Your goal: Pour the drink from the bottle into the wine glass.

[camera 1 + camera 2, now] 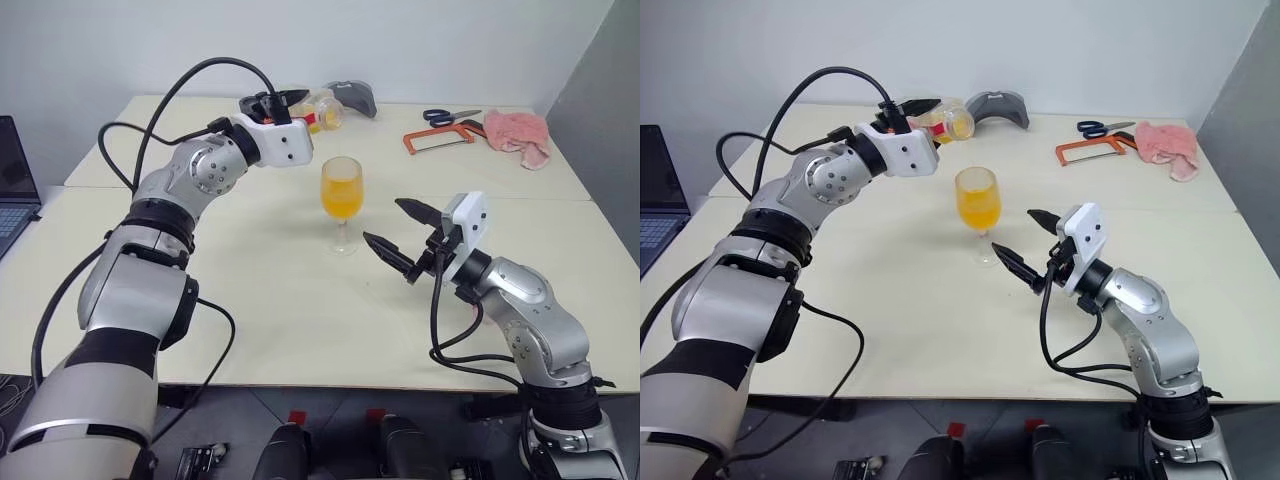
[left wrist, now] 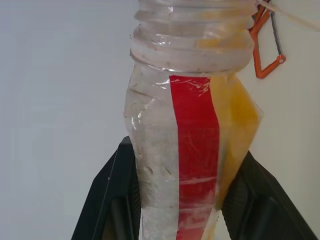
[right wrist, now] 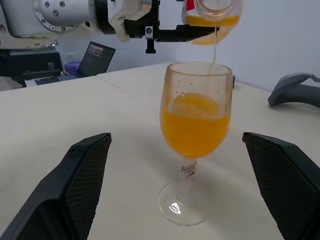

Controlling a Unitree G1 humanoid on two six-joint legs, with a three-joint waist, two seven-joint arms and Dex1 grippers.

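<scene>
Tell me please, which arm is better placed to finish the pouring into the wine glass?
The left. Its gripper is shut on the bottle, already tipped above the wine glass, with a thin stream of drink falling in. The right gripper is open and empty beside the glass.

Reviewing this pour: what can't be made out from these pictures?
- Bottle: its base is cut off by the left wrist view's edge and covered by the left gripper in the head views, so the drink left inside is unclear.
- Bottle mouth: cropped in both wrist views.
- Wine glass: whether the open right gripper touches it; it looks apart.
- Grey object behind: too small to identify.
</scene>
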